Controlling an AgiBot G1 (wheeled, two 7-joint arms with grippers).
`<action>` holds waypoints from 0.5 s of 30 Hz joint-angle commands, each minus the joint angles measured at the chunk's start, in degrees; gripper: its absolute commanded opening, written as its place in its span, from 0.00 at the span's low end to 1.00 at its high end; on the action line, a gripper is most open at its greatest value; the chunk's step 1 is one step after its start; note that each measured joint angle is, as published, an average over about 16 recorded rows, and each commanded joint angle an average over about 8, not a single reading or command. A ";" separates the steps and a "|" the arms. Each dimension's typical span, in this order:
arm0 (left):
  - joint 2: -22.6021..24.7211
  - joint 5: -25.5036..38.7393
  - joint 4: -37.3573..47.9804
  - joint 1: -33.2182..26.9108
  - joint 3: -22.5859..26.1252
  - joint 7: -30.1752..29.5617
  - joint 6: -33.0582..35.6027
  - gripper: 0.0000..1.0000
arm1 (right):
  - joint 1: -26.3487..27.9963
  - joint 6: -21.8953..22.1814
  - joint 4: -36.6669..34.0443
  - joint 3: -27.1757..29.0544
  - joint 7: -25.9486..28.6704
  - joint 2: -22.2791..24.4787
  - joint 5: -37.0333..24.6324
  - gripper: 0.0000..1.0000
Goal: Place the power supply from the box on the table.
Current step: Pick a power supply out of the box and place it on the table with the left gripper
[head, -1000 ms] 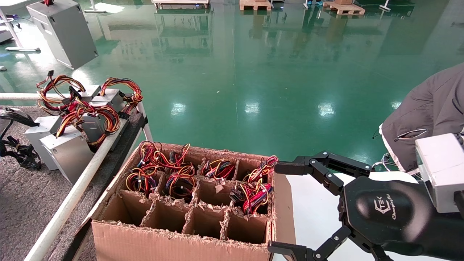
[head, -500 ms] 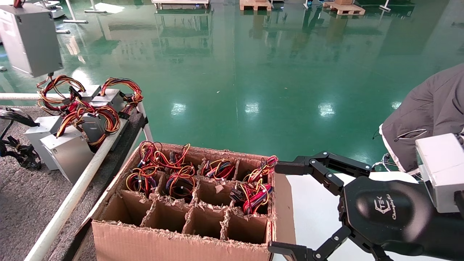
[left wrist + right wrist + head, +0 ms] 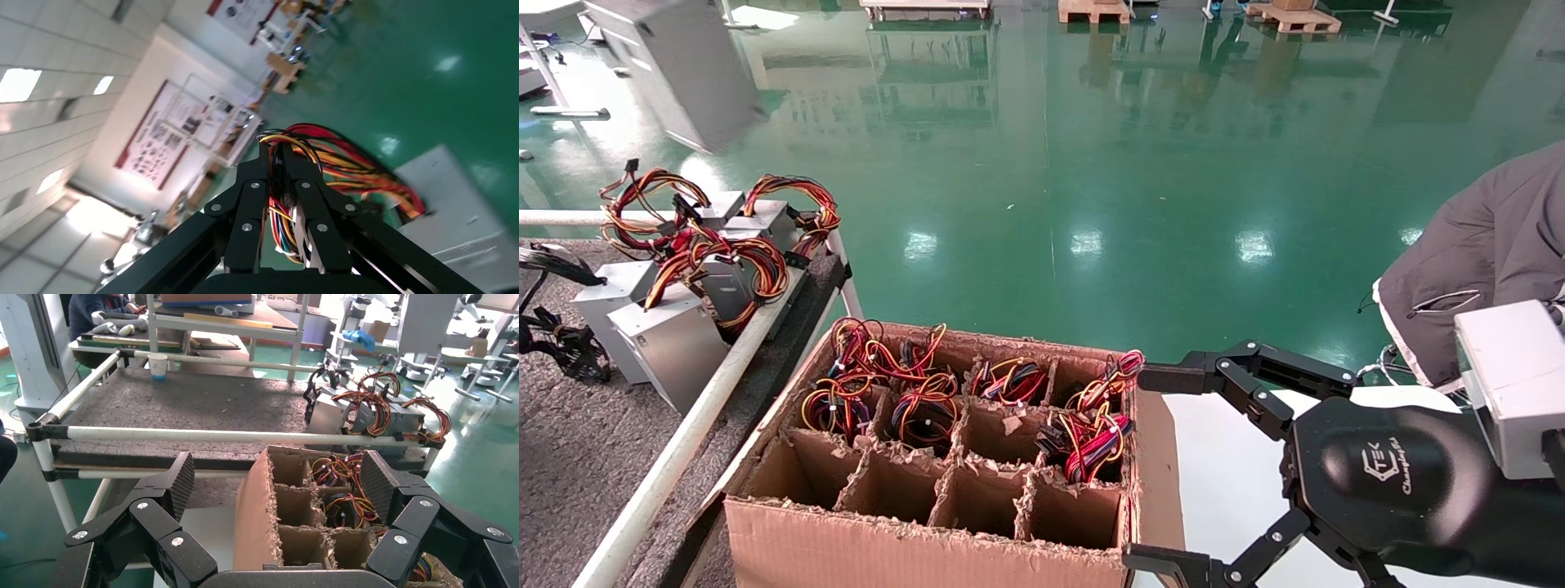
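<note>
Nearest the head camera, the right tool (image 3: 1164, 469) hangs idle just off the right wall of the box (image 3: 928, 547), its jaws spread wide and holding nothing, parked over a smooth white surface (image 3: 1230, 482). The box itself shows empty front cells and, in the cells behind, coils of red, yellow and orange wire, so more units wait in there. Off to the left and beyond the white tube rail (image 3: 682, 445) lies the carpeted tabletop (image 3: 576, 457), with several grey units (image 3: 670, 343) already set down near its far corner, wires looping over them. Now the one that matters: the power supply (image 3: 674, 69) is up in the air at the far upper left, well above and beyond that cluster, canted over. The left wrist view shows the left tool (image 3: 276, 184) closed on its wire bundle (image 3: 343, 165), with the grey casing (image 3: 453, 214) hanging beyond the fingertips. So the left arm is the one carrying, and the tabletop lies below and nearer than its load. My read: the drop has to land on bare carpet clear of the parked units and their wires, and a casing dangling from wires may swing.
</note>
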 commanded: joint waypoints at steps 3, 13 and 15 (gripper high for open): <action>-2.30 -1.95 -2.22 -1.24 1.31 -0.88 3.30 0.00 | 0.00 0.00 0.00 0.00 0.00 0.00 0.00 1.00; -7.36 -2.75 -6.35 -4.29 3.72 -3.26 8.54 0.00 | 0.00 0.00 0.00 0.00 0.00 0.00 0.00 1.00; -8.15 -2.52 -7.13 -4.99 4.10 -4.00 9.42 0.00 | 0.00 0.00 0.00 0.00 0.00 0.00 0.00 1.00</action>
